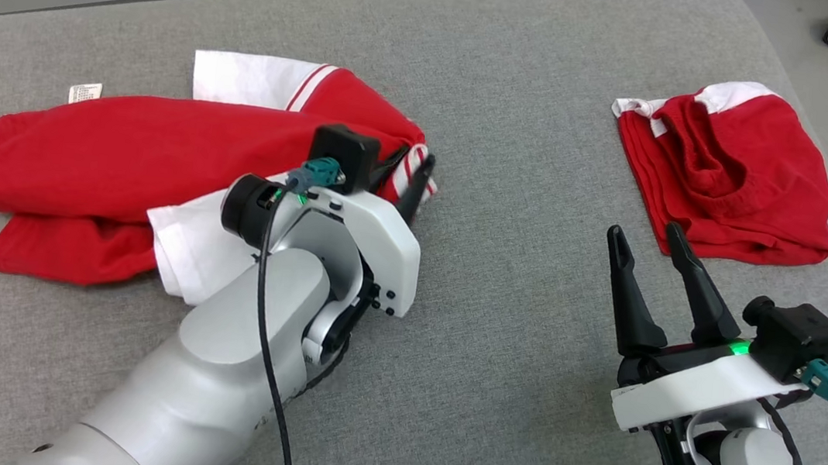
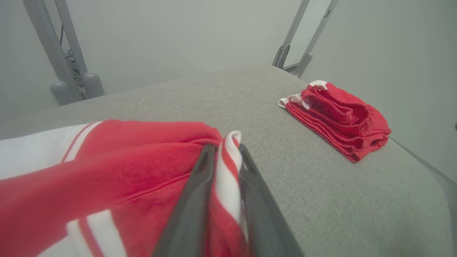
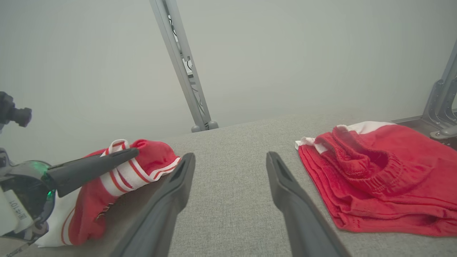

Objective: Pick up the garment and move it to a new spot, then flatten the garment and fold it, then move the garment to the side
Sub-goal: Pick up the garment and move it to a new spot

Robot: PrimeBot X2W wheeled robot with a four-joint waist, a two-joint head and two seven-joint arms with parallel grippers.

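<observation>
Garment (image 1: pixel 120 144) – a red top with white panels and striped trim – lies bunched on the left half of the grey cloth-covered table (image 1: pixel 513 119), well apart from a second, folded red garment (image 1: pixel 731 183) at the far right.

**Step in hand (judged):** the garment is set down but not yet spread, so flattening comes next.

1. Draw the held edge outward, low over the table, so the cloth unrolls rather than lifts.
2. Bring in the free arm to take an opposite edge – one grip alone is likely to drag the whole bundle.
3. Keep the spread clear of the folded garment.
4. Check that the white sleeve under the left forearm is not trapped before pulling.

**Left end effector** (image 2: pixel 225 146): nearly closed. Its two dark fingers (image 2: pixel 200 185) flank the striped trim (image 2: pixel 228 167) at the garment's right end, and the trim sits pinched in the narrow gap between them. Whether the grip is firm or slackening cannot be told.

**Right end effector** (image 1: pixel 644 231): fully spread and holding nothing. It hovers over bare table between the two garments, just beside the folded one's near edge.
</observation>
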